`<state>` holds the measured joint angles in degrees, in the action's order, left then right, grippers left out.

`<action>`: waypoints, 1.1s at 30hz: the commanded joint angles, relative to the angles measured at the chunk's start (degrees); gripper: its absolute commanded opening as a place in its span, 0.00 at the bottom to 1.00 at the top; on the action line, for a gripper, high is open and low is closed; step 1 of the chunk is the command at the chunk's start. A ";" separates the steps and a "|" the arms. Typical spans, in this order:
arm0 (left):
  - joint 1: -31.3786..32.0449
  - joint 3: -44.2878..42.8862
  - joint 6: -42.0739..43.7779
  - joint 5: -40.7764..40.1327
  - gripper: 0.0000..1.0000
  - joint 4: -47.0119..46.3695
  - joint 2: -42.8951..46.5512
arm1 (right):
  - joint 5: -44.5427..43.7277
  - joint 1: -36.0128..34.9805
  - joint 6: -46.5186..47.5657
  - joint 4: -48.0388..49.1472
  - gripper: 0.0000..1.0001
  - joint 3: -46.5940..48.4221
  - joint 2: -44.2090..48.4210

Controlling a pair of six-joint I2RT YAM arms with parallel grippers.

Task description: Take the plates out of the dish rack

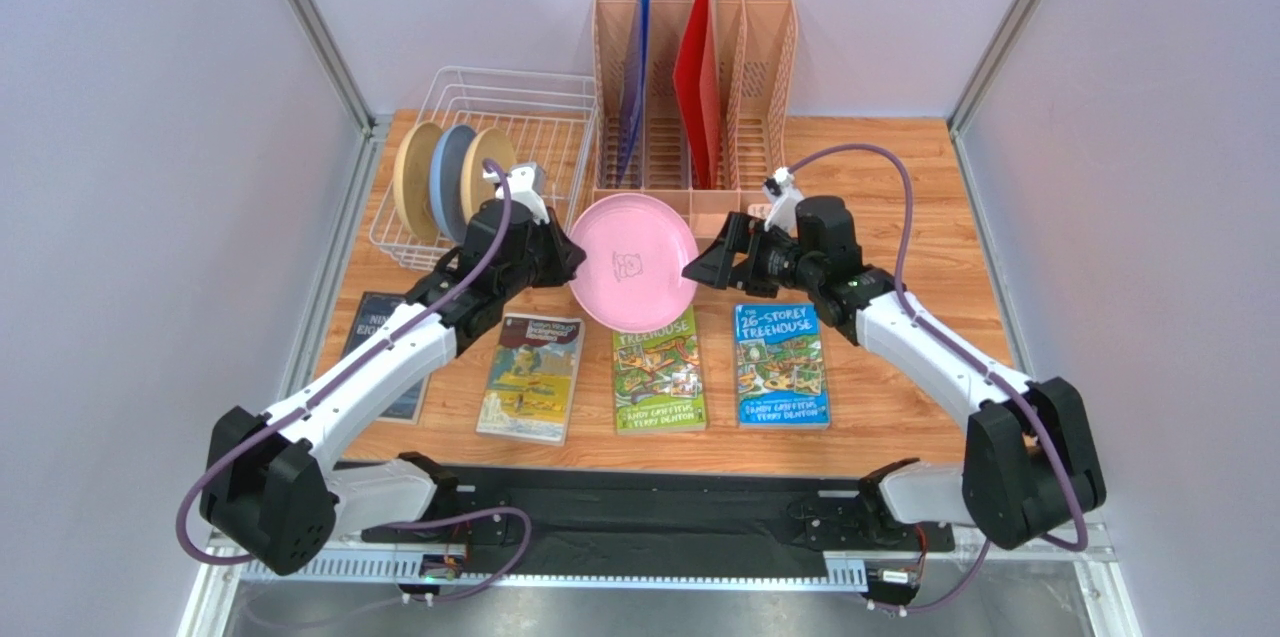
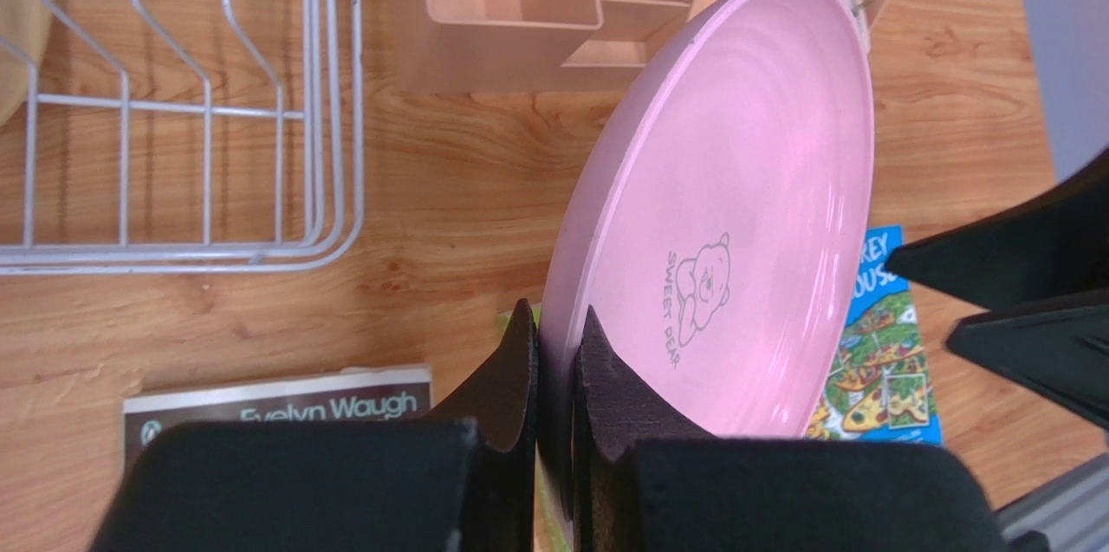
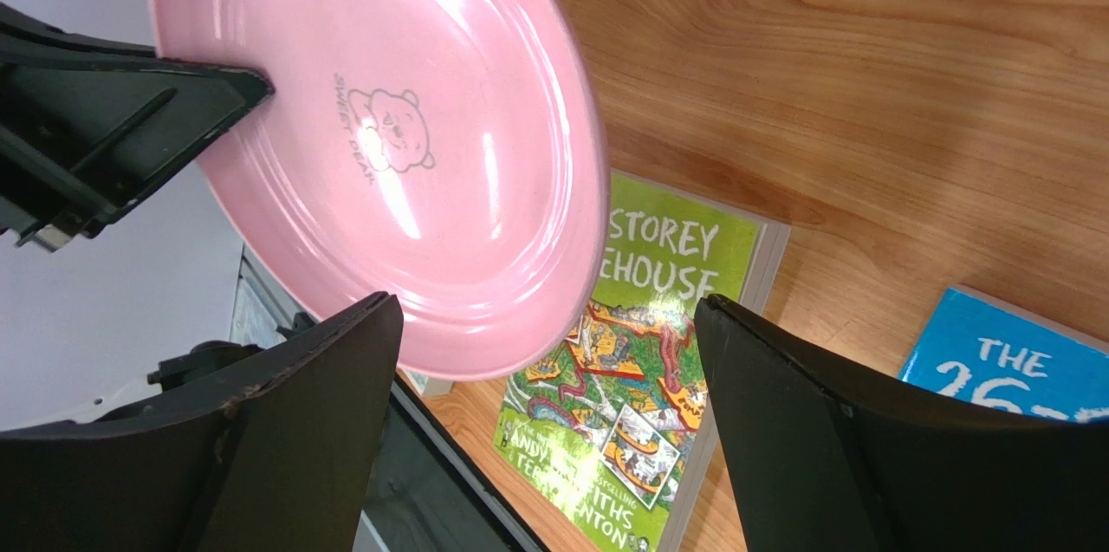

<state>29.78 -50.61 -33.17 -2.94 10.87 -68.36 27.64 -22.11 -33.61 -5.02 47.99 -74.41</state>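
Observation:
A pink plate (image 1: 631,265) with a bear print hangs tilted above the middle of the table. My left gripper (image 1: 568,259) is shut on its left rim; in the left wrist view both pads pinch the edge of the plate (image 2: 755,188) at the gripper (image 2: 557,344). My right gripper (image 1: 699,270) stands open at the plate's right rim. In the right wrist view that gripper (image 3: 547,308) has its fingers wide apart, with the plate (image 3: 391,123) just ahead of them. The white wire dish rack (image 1: 496,85) at the back left holds two tan plates (image 1: 416,183) (image 1: 489,169) and a blue one (image 1: 451,172), all upright.
A peach slotted organizer (image 1: 759,82) behind the plate holds an upright blue sheet (image 1: 642,52) and a red sheet (image 1: 694,67). Several books lie along the front of the table, among them a green one (image 1: 658,372) and a blue one (image 1: 780,364). Walls close in both sides.

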 commanded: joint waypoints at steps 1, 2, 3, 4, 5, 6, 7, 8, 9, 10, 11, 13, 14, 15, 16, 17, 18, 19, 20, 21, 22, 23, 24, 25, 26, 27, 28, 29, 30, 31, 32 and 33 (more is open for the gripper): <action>0.54 -0.63 -3.39 2.68 0.00 -6.74 0.95 | 1.10 -1.27 -2.52 6.40 0.88 0.53 -2.84; 0.63 -0.54 -3.57 2.68 0.00 -6.74 1.03 | 1.28 -1.53 -2.43 6.86 0.88 0.53 -3.98; 0.63 -0.37 -3.74 2.68 0.00 -7.18 1.03 | 1.45 -1.88 -2.43 7.30 0.85 0.53 -4.51; 0.72 -0.02 -3.83 3.72 0.00 -7.27 0.95 | 2.15 -2.15 -2.17 8.52 0.82 0.44 -5.12; 0.72 0.16 -4.01 3.82 0.00 -7.53 1.03 | 2.50 -2.24 -1.99 9.05 0.79 0.44 -5.65; 0.72 0.25 -4.10 3.82 0.00 -7.79 1.03 | 2.60 -2.59 -1.90 9.15 0.71 0.53 -6.61; 0.80 0.51 -4.10 3.73 0.00 -7.88 0.95 | 2.68 -2.59 -2.08 10.02 0.65 0.44 -6.97; 0.81 0.69 -4.10 3.73 0.00 -7.97 0.95 | 2.86 -2.68 -2.17 10.81 0.58 0.27 -7.24; 0.81 0.69 -4.10 3.73 0.00 -7.97 0.77 | 3.21 -2.85 -2.25 11.43 0.44 0.18 -8.02; 0.81 0.77 -4.18 3.64 0.00 -7.97 0.86 | 3.82 -2.85 -1.99 12.13 0.38 0.18 -8.29; 0.81 0.95 -4.27 3.73 0.00 -7.97 0.86 | 4.00 -2.85 -1.90 12.22 0.29 0.26 -8.64; 0.81 1.13 -4.19 3.82 0.00 -8.41 0.77 | 3.13 -2.85 -1.47 11.53 0.07 0.35 -8.82; 0.81 1.21 -4.01 3.91 0.00 -8.50 0.86 | 2.08 -2.85 -1.12 10.74 0.00 0.44 -8.47; 0.81 1.30 -3.84 3.73 0.00 -8.07 0.86 | 0.85 -2.85 -0.76 9.86 0.00 0.44 -8.03; 0.81 1.22 -3.66 3.21 0.05 -7.71 1.12 | -1.86 -2.85 -0.33 7.76 0.00 0.53 -6.55; 0.81 1.30 -3.14 3.12 0.38 -7.27 1.30 | -4.15 -2.85 0.72 6.09 0.00 0.70 -5.67; 0.81 1.39 -2.96 1.64 0.47 -6.57 1.56 | -6.78 -2.68 1.26 4.94 0.00 0.79 -4.26; 0.81 1.65 -2.52 0.23 0.50 -6.31 2.43 | -11.85 -2.50 1.96 0.32 0.00 0.79 -1.47; 0.81 1.74 -1.12 -0.65 0.57 -5.87 2.87 | -14.60 -2.15 3.01 -1.38 0.00 0.79 0.48; 0.81 1.74 -0.67 -1.71 0.88 -4.65 3.49 | -17.24 -1.02 3.45 -3.05 0.00 0.62 2.41; 0.72 1.74 -0.06 -4.33 0.99 -4.02 4.71 | -21.44 -0.22 3.72 -5.77 0.00 0.44 4.34; 0.80 1.83 1.34 -5.40 1.00 -3.32 5.42 | -23.40 0.74 3.90 -7.10 0.00 0.01 9.15; 0.81 2.00 2.22 -6.37 1.00 -2.79 6.12 | -25.51 2.93 4.33 -8.50 0.00 0.00 11.28; 0.81 2.35 2.58 -8.29 1.00 -2.53 7.78 | -30.23 4.17 4.51 -11.30 0.00 -0.09 13.92; 0.81 2.53 2.84 -9.53 1.00 -2.18 8.58 | -32.01 6.70 4.60 -12.81 0.00 -0.09 18.03; 0.72 2.88 3.54 -10.24 1.00 -2.17 9.37 | -33.60 8.21 4.78 -13.96 0.00 0.09 20.25; 0.72 3.23 3.64 -12.07 1.00 -1.82 10.78 | -36.66 9.61 4.52 -16.23 0.00 0.26 22.01; 0.72 3.32 3.90 -13.05 1.00 -1.56 11.22 | -38.43 11.02 4.08 -17.30 0.00 0.53 23.42; 0.72 3.41 4.68 -13.75 1.00 -1.21 12.01 | -39.84 13.64 3.81 -18.09 0.00 1.05 25.44; 0.72 3.33 4.95 -15.41 1.00 -1.29 12.19 | -42.38 14.89 3.38 -19.32 0.00 1.49 25.72; 0.72 3.15 5.30 -16.30 1.00 -1.03 12.37 | -43.36 17.16 3.20 -20.11 0.00 2.02 25.46; 0.72 2.45 5.74 -17.09 1.00 -0.51 12.28 | -44.15 18.14 3.02 -20.82 0.00 2.63 24.33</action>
<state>30.30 -47.51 -30.59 -13.82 9.15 -56.99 -6.48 -8.51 -30.17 -20.51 47.70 -49.36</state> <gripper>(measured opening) 0.993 0.040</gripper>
